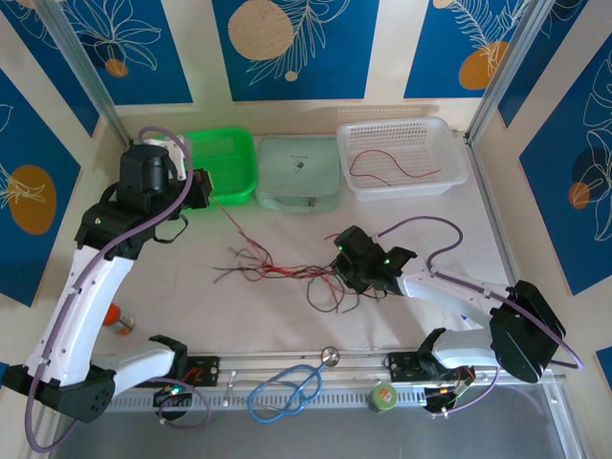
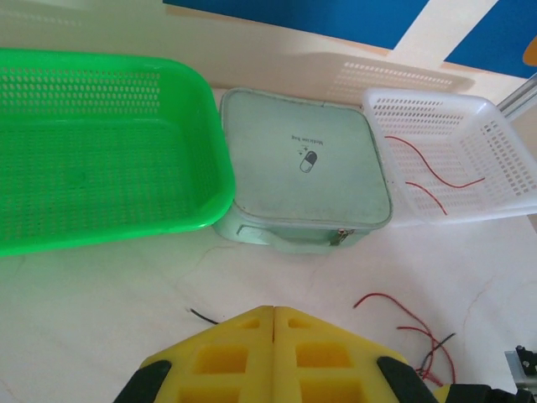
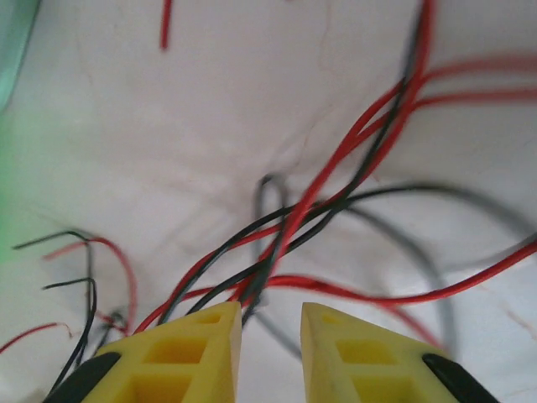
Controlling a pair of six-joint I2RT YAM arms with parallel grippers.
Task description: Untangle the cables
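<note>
From above, the cables lie tangled mid-worktop, red and black strands spreading out. The right claw sits at the tangle's right edge. The left claw hovers by the green basket, and a thin red strand runs from it toward the tangle. A white basket at the back holds loose red wires.

At the left wrist, the left claw is pressed together. A black wire end pokes out beside its tips; whether it pinches one I cannot tell.

At the right wrist, the right claw is spread, with crossed red and black strands just ahead of the gap.
</note>
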